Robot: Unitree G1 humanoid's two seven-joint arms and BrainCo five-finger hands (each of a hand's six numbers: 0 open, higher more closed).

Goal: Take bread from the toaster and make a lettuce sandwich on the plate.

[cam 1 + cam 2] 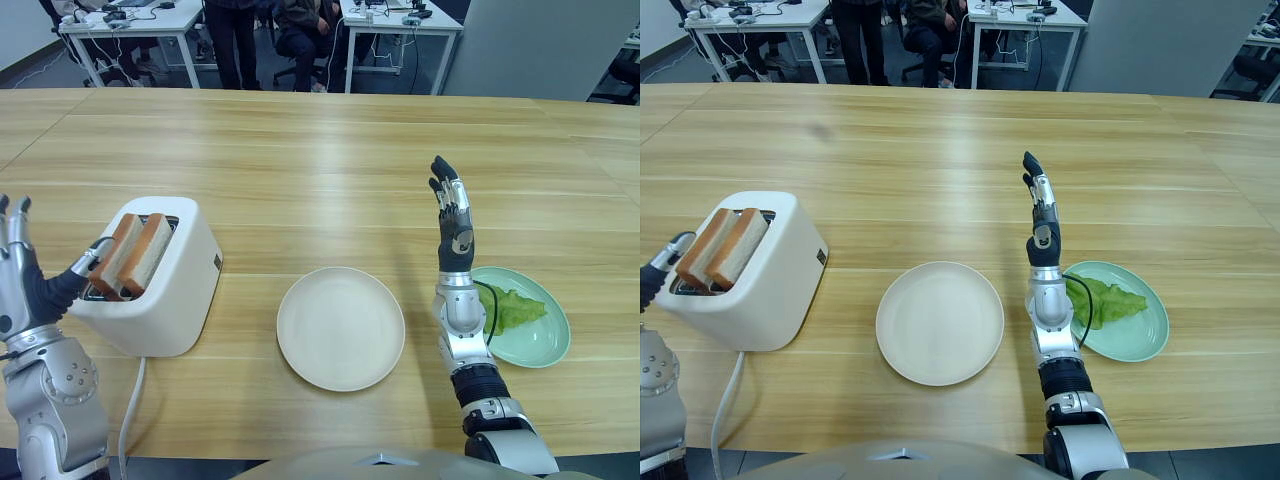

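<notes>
Golden-brown bread slices [135, 255] stand in the toaster [165, 300], just right of my left hand [25, 272], which is spread open and empty, thumb near one slice. My right hand [452, 215] is upright, fingers together, empty, with the lettuce [515, 305] just right of it. This looks like the first step: I'd pinch a slice and lift.

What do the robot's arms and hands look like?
The left arm and right arm are shiny silver, in rounded jointed sections. The right hand has slim black-and-silver fingers; its arm carries a black band and thin black cable. The left hand is silver with a black section.
</notes>
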